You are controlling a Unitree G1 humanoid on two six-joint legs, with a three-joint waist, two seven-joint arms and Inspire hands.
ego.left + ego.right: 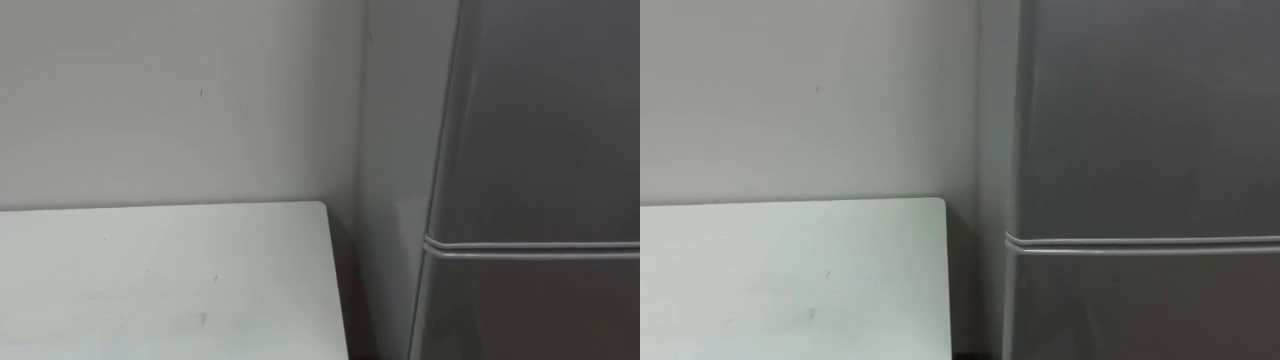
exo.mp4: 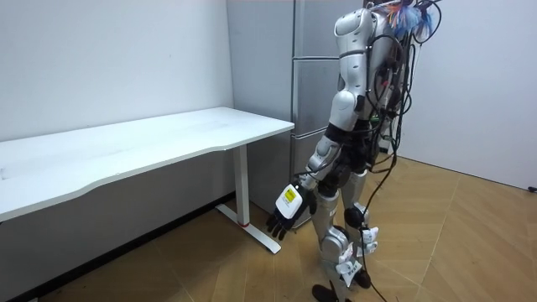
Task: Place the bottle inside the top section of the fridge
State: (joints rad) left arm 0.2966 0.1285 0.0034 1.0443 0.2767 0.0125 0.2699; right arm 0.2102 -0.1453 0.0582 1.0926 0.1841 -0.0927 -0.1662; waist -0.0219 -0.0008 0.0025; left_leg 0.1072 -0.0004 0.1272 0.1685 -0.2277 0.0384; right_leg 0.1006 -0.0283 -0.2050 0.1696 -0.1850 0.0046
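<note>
The grey fridge stands right in front of me with all three doors closed. A seam separates its upper door from the door below. In the room view I stand close before the fridge, facing it. My left hand hangs low beside my leg, its fingers relaxed and holding nothing.
A white table stands against the wall to my left, its end close to the fridge's side. In the room view the table runs off to the left on white legs. Wooden floor lies open behind me.
</note>
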